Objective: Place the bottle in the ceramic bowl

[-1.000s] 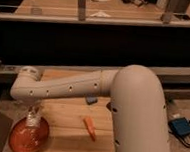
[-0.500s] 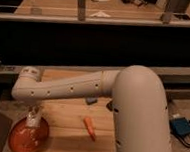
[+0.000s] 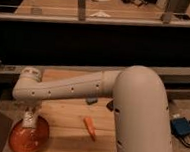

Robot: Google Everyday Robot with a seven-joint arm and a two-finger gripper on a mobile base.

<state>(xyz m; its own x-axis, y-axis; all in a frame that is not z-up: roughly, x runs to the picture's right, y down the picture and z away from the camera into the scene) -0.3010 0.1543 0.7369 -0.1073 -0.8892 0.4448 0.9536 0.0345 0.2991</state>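
Pale, whitish plastic is all I can make out of the bottle (image 3: 28,120): one small piece, narrower than the dish under it, standing more or less upright. Any label on it is too faint to read from where I stand. It sits at the tip of the gripper (image 3: 30,114), over the back half of the ceramic bowl (image 3: 36,141). I cannot tell whether it rests on the bowl's floor or hangs just above it.

The bowl is round, shallow, glossy and orange, and sits at the near left corner of the wooden table (image 3: 67,116). The gripper points straight down from the wrist at the left end of the arm (image 3: 72,88). I cannot tell whether it is open or closed, nor whether it has hold of the bottle.

By my count there is one bottle, one bowl and one white arm reaching leftwards across the table. There is also one orange carrot-shaped thing (image 3: 90,128) lying well to the right of the bowl, and one small blue-grey object (image 3: 91,101) behind it, close under the arm.

Set against half a second ago and a second ago, very little differs. The arm keeps the same pose, the gripper is over the same spot of the bowl, and the carrot shape and the blue-grey object lie where they lay
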